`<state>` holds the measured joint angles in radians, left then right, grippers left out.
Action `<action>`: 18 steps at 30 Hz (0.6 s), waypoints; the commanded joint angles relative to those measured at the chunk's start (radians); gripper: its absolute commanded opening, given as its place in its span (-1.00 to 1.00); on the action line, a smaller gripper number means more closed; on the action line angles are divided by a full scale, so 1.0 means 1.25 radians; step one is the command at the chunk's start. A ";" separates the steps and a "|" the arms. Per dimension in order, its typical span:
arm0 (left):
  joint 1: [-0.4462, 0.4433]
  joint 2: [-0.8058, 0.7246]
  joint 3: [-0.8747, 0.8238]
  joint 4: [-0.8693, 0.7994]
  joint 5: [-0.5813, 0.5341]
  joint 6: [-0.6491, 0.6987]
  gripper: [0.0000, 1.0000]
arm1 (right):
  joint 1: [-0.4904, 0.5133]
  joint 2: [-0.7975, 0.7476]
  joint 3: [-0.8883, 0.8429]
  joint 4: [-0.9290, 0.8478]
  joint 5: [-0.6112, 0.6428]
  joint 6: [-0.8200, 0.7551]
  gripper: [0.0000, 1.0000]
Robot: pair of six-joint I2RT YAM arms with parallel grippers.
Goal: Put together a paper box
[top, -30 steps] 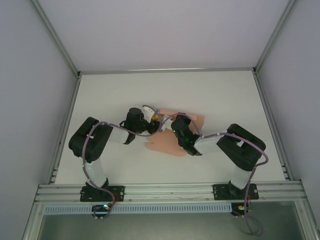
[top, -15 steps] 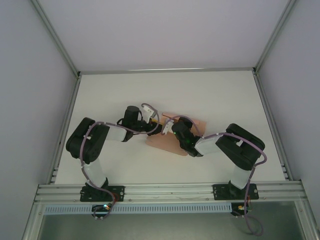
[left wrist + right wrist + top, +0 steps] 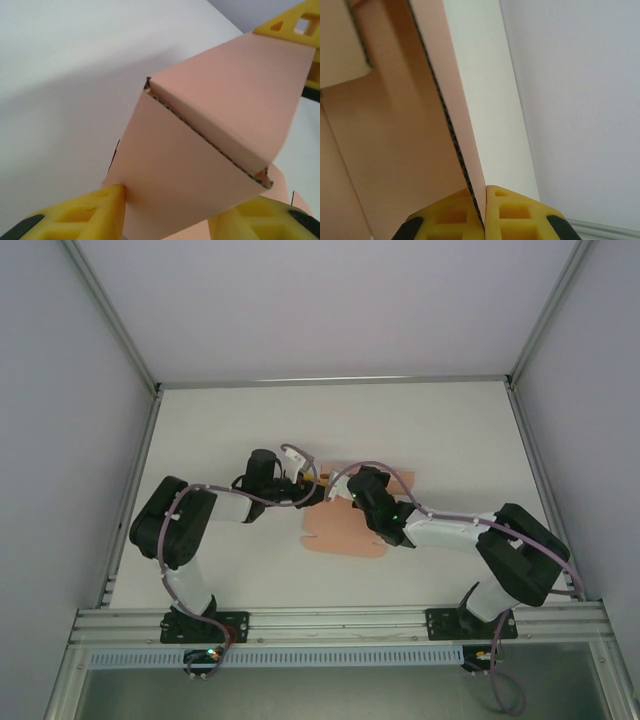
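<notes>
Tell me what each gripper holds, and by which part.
The right gripper pinches the paper box by a panel's edge. The left gripper straddles a folded flap; grip cannot be told.

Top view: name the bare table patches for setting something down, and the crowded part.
Bare: the far strip between paper box and back rail; the right side of the table. Crowded: the middle, where left gripper and right gripper meet.

Black-and-white arms (image 3: 182, 525) wear purple cables (image 3: 372, 463), yellow pads (image 3: 75, 215).
</notes>
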<state>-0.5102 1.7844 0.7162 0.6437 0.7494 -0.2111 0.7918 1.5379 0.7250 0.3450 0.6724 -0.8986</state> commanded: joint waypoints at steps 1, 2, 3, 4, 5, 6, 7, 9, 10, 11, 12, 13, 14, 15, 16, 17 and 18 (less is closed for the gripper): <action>-0.038 -0.032 0.038 0.114 0.033 -0.012 -0.11 | 0.049 -0.001 0.012 -0.035 -0.181 0.067 -1.00; -0.042 -0.031 0.039 0.117 0.032 -0.012 -0.06 | 0.052 0.005 0.009 -0.027 -0.175 0.071 -1.00; -0.047 -0.027 0.042 0.123 0.028 -0.015 0.04 | 0.055 0.015 0.006 -0.011 -0.163 0.072 -1.00; -0.051 -0.024 0.044 0.129 0.032 -0.019 0.09 | 0.059 0.024 0.007 0.000 -0.152 0.070 -1.00; -0.054 -0.020 0.048 0.134 0.040 -0.022 0.14 | 0.062 0.038 0.007 0.020 -0.133 0.067 -1.00; -0.057 -0.016 0.049 0.142 0.045 -0.029 0.19 | 0.066 0.053 0.005 0.045 -0.113 0.059 -1.00; -0.058 -0.012 0.052 0.150 0.059 -0.036 0.19 | 0.070 0.064 0.004 0.067 -0.098 0.049 -1.00; -0.059 -0.002 0.053 0.160 0.065 -0.044 0.02 | 0.075 0.081 0.001 0.115 -0.075 0.038 -1.00; -0.058 0.001 0.053 0.159 0.061 -0.046 -0.12 | 0.075 0.082 -0.001 0.125 -0.070 0.038 -1.00; -0.058 0.004 0.053 0.159 0.051 -0.045 -0.18 | 0.077 0.080 0.001 0.127 -0.071 0.042 -1.00; -0.058 0.007 0.053 0.159 0.037 -0.047 -0.18 | 0.075 0.076 -0.001 0.122 -0.077 0.052 -1.00; -0.058 0.009 0.053 0.164 0.029 -0.047 -0.17 | 0.077 0.070 0.000 0.109 -0.087 0.064 -1.00; -0.059 0.013 0.054 0.174 0.012 -0.053 -0.17 | 0.079 0.062 0.003 0.087 -0.102 0.080 -1.00; -0.061 0.018 0.054 0.189 0.006 -0.061 -0.14 | 0.081 0.058 0.005 0.066 -0.114 0.089 -1.00; -0.060 0.024 0.055 0.206 0.004 -0.068 -0.05 | 0.086 0.055 0.006 0.056 -0.121 0.093 -1.00; -0.061 0.029 0.055 0.228 -0.003 -0.082 0.01 | 0.089 0.056 0.004 0.056 -0.119 0.093 -1.00; -0.060 0.035 0.053 0.253 -0.007 -0.090 0.02 | 0.094 0.057 0.002 0.059 -0.113 0.091 -1.00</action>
<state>-0.5308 1.8153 0.7177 0.7063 0.6571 -0.2855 0.8268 1.6093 0.7238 0.3927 0.7639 -0.8391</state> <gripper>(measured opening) 0.503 0.053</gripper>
